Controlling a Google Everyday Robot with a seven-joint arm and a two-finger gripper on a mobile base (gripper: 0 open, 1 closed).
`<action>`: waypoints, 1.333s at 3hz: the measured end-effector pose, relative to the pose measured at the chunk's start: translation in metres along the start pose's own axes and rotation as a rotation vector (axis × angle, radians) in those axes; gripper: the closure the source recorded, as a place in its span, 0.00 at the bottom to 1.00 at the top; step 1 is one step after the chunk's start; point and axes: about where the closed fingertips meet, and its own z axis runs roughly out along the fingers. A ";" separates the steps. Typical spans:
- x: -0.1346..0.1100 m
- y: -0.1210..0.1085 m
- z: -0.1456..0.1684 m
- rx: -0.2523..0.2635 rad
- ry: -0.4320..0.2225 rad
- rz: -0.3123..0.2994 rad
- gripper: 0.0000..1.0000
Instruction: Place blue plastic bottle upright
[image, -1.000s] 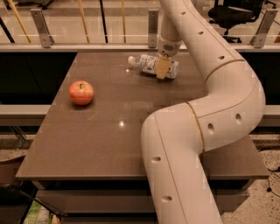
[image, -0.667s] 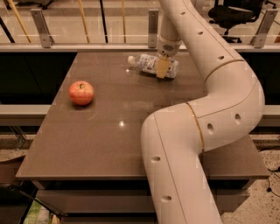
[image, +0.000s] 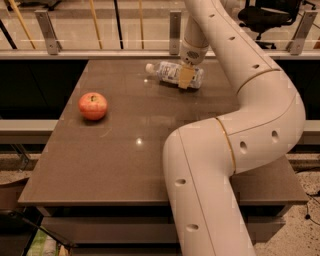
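The blue plastic bottle (image: 169, 73) lies on its side near the far edge of the brown table (image: 125, 155), its white cap pointing left. My gripper (image: 186, 78) reaches down from above onto the right half of the bottle, and its tan tip covers part of the label. The bottle's right end shows just past the gripper.
A red apple (image: 93, 105) sits on the left part of the table. My white arm (image: 240, 130) bends over the table's right side and front. A railing with metal posts (image: 174, 30) runs behind the far edge.
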 end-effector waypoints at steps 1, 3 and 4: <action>0.007 -0.002 -0.009 0.011 -0.080 -0.001 1.00; 0.036 0.000 -0.040 0.055 -0.170 0.041 1.00; 0.045 0.008 -0.061 0.090 -0.226 0.034 1.00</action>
